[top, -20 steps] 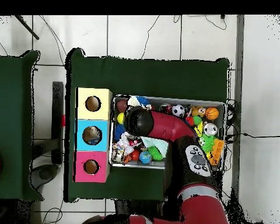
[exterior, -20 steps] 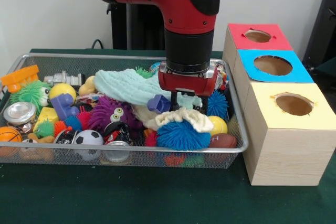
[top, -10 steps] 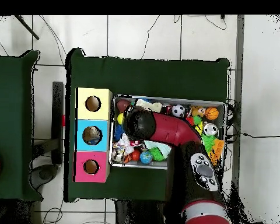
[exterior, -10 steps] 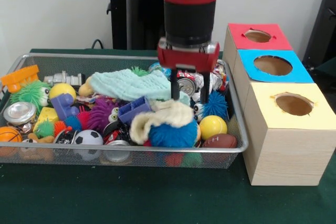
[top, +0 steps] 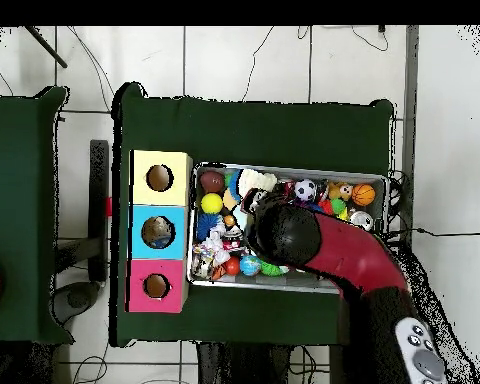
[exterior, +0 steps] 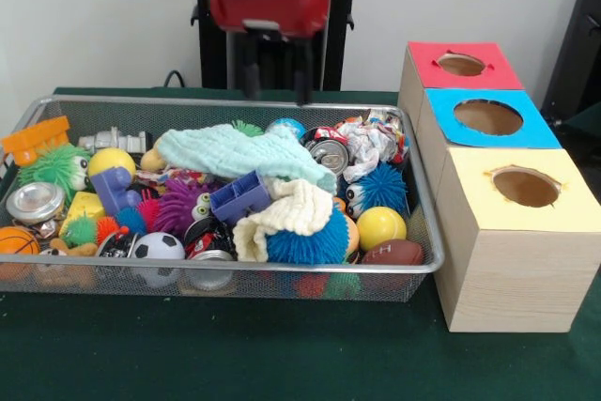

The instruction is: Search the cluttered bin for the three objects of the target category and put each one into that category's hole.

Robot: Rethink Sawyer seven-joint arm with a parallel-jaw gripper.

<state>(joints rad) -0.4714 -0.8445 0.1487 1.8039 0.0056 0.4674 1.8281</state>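
Front view: the gripper (exterior: 274,93) is being held high in the upper centre of the frame, above the far rim of the wire mesh bin (exterior: 282,270). Its red housing is seen at the top edge, and two dark fingers (exterior: 250,72) are hanging straight down with a moderate gap between them; nothing is being held. The fingertips are hanging clear of the clutter, above the pale green cloth (exterior: 246,153).

The bin is occupying the left and centre of the frame and is being shown filled with toys. A cream cloth (exterior: 286,217) is lying over a blue spiky ball (exterior: 310,243) at the near centre. A purple block (exterior: 240,199) is resting just left of that cloth, beside a purple spiky ball (exterior: 181,206). A crushed can (exterior: 331,153) and crumpled wrapper (exterior: 372,141) are lying toward the far right corner. A yellow ball (exterior: 381,227) and a small brown football (exterior: 393,253) are sitting at the near right corner. A soccer ball (exterior: 157,247) is lying against the near rim, a basketball (exterior: 17,240) at the near left, and a green spiky toy (exterior: 54,165) at the left.

To the right of the bin, three wooden boxes are standing in a row, each with a round hole: red-topped box (exterior: 460,64) farthest, blue-topped box (exterior: 488,116) in the middle, yellow-topped box (exterior: 524,187) nearest.

Overhead view: the arm (top: 334,250) is being extended from the lower right of the frame, its rounded black end covering the bin's middle.
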